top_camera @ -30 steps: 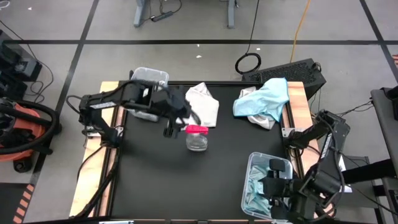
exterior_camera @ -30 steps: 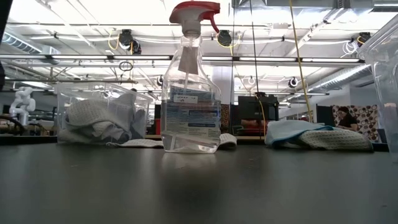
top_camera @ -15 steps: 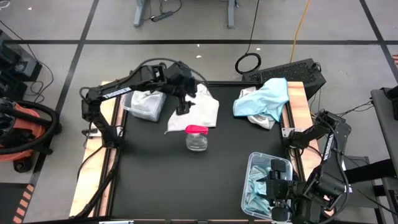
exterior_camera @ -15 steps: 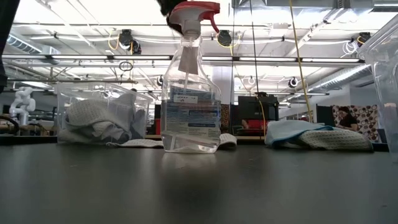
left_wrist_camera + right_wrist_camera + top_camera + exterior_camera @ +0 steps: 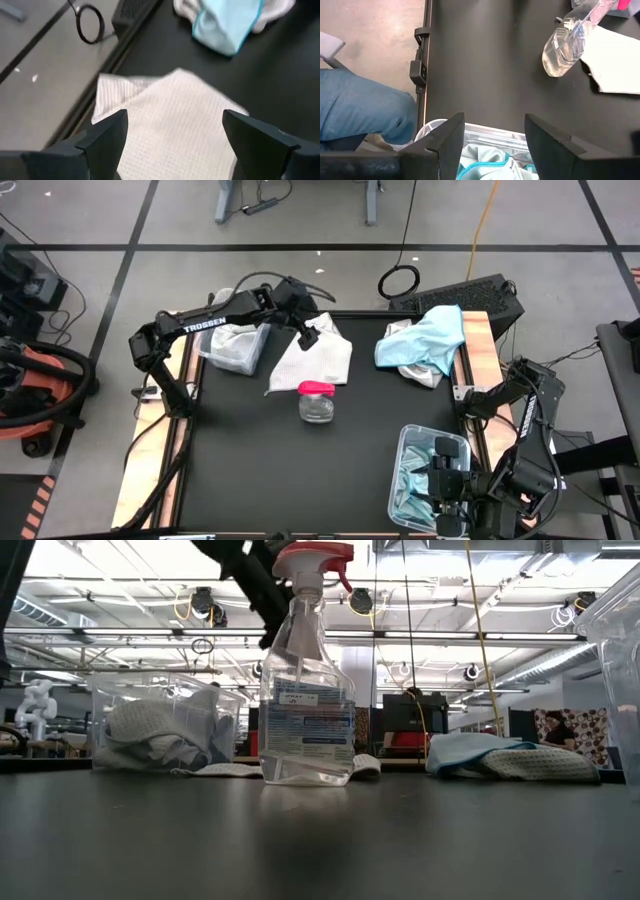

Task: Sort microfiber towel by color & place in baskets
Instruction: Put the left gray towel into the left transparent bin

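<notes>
My right end effector (image 5: 490, 145) is largely hidden low over the near basket (image 5: 425, 480) of blue towels, fingers parted, gripping nothing. The black counter (image 5: 250, 460) sits on grey floor. A spray bottle (image 5: 317, 401) stands mid-counter. My left end effector (image 5: 172, 140), spread and empty, hovers over the white towel (image 5: 318, 358) beside the far basket (image 5: 236, 340).

Overhead looks straight down; low view level at tabletop; wrist views downward, close — all share table (image 5: 250, 470).

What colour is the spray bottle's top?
Red spray bottle top, clearest in the low view.
</notes>
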You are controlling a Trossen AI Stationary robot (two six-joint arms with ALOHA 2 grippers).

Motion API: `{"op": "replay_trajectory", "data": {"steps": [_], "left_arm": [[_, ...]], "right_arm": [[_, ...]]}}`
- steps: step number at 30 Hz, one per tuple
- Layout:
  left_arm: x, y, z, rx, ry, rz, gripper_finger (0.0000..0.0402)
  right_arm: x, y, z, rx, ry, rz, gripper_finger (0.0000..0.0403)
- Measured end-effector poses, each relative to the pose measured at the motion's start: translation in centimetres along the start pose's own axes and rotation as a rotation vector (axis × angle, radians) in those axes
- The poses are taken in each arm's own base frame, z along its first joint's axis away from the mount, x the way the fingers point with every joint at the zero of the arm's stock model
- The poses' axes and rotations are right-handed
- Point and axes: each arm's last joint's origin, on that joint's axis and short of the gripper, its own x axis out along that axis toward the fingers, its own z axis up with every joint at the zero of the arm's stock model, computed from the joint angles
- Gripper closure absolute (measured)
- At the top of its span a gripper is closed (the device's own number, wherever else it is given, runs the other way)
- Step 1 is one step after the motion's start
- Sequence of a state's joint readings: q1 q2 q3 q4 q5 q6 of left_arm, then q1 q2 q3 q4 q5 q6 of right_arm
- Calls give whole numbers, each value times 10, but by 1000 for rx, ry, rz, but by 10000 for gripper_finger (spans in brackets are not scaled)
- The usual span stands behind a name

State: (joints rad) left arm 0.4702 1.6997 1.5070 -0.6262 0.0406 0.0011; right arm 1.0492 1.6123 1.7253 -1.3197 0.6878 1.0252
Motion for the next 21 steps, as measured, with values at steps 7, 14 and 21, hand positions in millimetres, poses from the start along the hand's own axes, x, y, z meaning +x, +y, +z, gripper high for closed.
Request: {"op": "replay_trajectory", "data": {"steps": [7, 14, 21], "left_arm": [[22, 2, -31, 82, 93, 2, 71], [44, 3, -59, 130, 94, -8, 71], [72, 3, -79, 145, 111, -50, 71]], "right_arm": [[1, 0, 1, -12, -42, -18, 204], [1, 0, 1, -18, -43, -19, 204], [1, 0, 1, -36, -43, -19, 204]]}}
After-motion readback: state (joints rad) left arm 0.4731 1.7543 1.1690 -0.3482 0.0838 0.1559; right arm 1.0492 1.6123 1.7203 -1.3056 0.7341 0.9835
